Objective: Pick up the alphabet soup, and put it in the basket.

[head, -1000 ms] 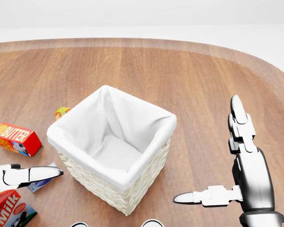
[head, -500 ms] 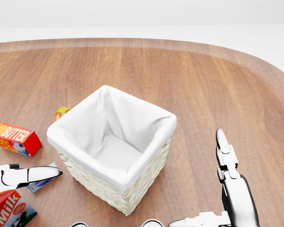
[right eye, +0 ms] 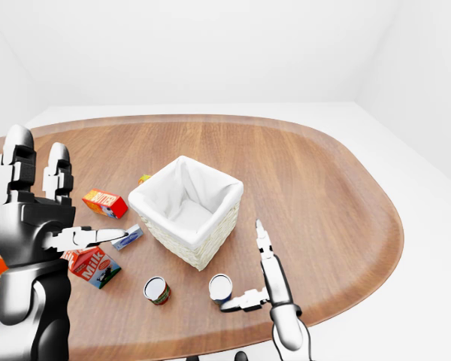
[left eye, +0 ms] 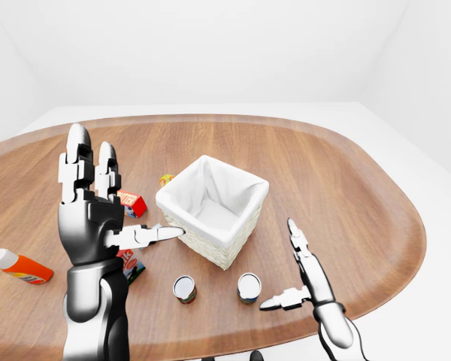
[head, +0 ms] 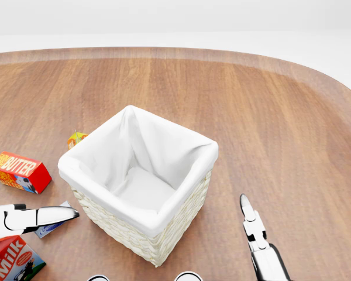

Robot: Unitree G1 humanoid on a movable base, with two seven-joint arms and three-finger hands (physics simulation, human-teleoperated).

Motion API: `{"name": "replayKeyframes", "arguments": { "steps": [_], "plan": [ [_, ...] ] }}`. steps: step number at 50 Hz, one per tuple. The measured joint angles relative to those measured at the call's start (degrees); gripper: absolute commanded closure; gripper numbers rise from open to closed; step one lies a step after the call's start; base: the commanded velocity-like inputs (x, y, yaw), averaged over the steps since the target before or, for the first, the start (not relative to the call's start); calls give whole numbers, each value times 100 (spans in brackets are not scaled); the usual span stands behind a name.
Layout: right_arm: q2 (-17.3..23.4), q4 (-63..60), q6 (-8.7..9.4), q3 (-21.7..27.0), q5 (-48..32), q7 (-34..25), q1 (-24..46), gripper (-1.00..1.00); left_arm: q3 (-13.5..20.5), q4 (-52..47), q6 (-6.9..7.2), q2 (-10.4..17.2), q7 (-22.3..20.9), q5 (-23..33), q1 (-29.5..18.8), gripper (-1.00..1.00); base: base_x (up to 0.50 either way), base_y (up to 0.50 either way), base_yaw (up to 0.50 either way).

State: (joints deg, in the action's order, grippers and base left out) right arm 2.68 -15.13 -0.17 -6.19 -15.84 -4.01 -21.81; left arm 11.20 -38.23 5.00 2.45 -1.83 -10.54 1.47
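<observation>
Lowered toward the bottom edge of the head view since a second ago, the right hand (right eye: 264,280) now shows an upright finger there, while the basket (head: 181,206) and cartons sit where they did and the camera holds steady. Its fingers are spread apart and hold nothing, the thumb reaching toward the rightmost of two upright cans (right eye: 220,287), just beside it; whether they touch cannot be told. The second can (right eye: 156,290) stands a little to its left, and both stand on the wooden table (right eye: 316,188) below the white-lined wicker basket in the right-eye view, outside it. Which of the two is the alphabet soup cannot be read from their tops. The left hand (left eye: 98,214) is raised at the left of the left-eye view, fingers extended and apart, empty. A butter box (right eye: 105,203), a milk carton (right eye: 93,267) and a small blue packet (right eye: 128,237) lie left of the basket, and an orange bottle (left eye: 19,266) rests near the table's left edge.
</observation>
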Motion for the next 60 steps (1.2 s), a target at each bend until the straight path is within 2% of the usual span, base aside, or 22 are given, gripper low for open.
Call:
{"name": "replayKeyframes", "arguments": {
  "steps": [13, 35, 60],
  "plan": [
    [91, 673, -44, -211, -219, -39, 94, -100, -5, 4, 0, -3, -5, 3, 12, -100, 0, 0, 0],
    [-15, 2330, -483, -334, -592, 155, 715, -100, -41, 6, 0, -14, -18, 47, 28, -100, 0, 0, 0],
    [-216, 3407, -483, -388, -848, 416, 1335, -100, -101, 15, 0, -43, -43, 138, 84, -100, 0, 0, 0]
  ]
}}
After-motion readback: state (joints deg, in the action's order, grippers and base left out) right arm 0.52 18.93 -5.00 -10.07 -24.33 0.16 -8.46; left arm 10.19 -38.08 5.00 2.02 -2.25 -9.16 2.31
